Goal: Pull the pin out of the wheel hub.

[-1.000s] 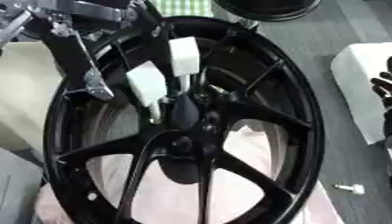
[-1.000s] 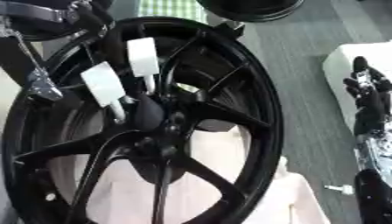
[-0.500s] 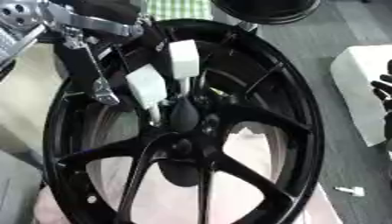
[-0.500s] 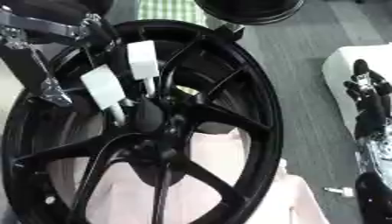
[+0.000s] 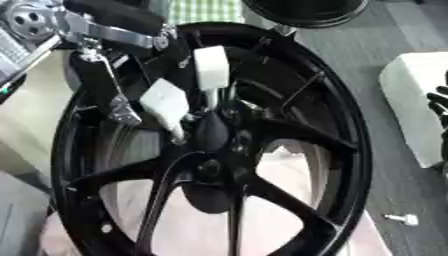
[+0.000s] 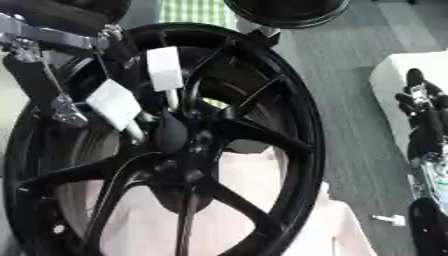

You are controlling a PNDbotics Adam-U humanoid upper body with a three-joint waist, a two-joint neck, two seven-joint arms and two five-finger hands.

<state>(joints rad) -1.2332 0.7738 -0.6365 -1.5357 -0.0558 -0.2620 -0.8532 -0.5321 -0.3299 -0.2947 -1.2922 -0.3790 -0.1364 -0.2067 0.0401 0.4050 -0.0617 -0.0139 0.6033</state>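
Left robot hand (image 5: 118,102) comes in from the upper left, black and silver arm links over the rim of the wheel hub (image 5: 346,150), silver-tipped black fingers reaching toward the tilted white block. Two white block-headed pegs show, one tilted at the left, one more upright (image 5: 211,67) beside it, both pointing at the hub middle. Fingers extend toward the tilted peg; thin pale stems below both white blocks are visible. Cannot tell for sure if the tilted peg is pinched.

Wheel hub is large, black, multi-spoke, lying tilted and filling most of the view, resting on a pinkish surface (image 5: 280,175) seen through the spokes. Another black round part (image 5: 306,11) sits at the top edge behind it.

A small white bit (image 5: 402,218) lies on the grey floor at lower right. White block (image 5: 411,107) at the right edge.

Right robot hand (image 6: 424,122) shows at the right edge, idle, fingers up and relaxed, holding nothing, near the white block.
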